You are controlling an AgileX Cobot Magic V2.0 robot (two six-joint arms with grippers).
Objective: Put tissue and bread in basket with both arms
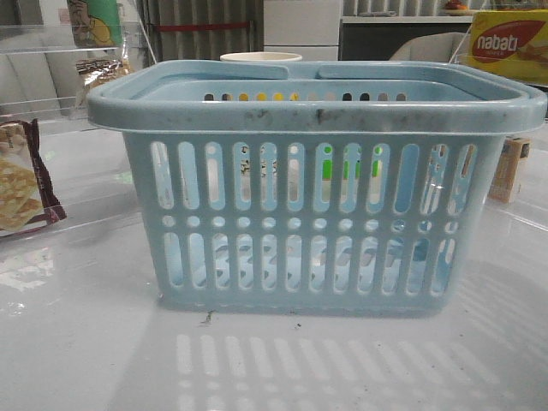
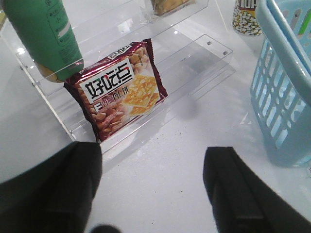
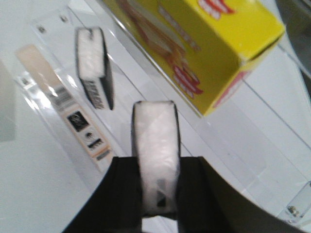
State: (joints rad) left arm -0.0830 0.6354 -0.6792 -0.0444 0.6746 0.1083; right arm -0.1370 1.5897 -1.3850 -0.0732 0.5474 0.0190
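Note:
The pale blue basket (image 1: pixel 317 111) stands in the middle of the table; its side also shows in the left wrist view (image 2: pixel 286 97). My right gripper (image 3: pixel 156 162) is shut on the tissue (image 3: pixel 155 136), a dark-edged pack with a white face, and holds it above a clear shelf. My left gripper (image 2: pixel 153 167) is open and empty, low over the table, left of the basket. A golden-tan wrapped lump (image 2: pixel 167 4), probably the bread, shows cut off at the edge of the left wrist view. Neither gripper shows in the front view.
A maroon cracker packet (image 2: pixel 124 90) leans on a clear shelf beside a green bottle (image 2: pixel 43 34). A second dark pack (image 3: pixel 93 65) and a yellow box (image 3: pixel 194 43) sit on the right shelf. A printed cup (image 2: pixel 247 17) stands by the basket.

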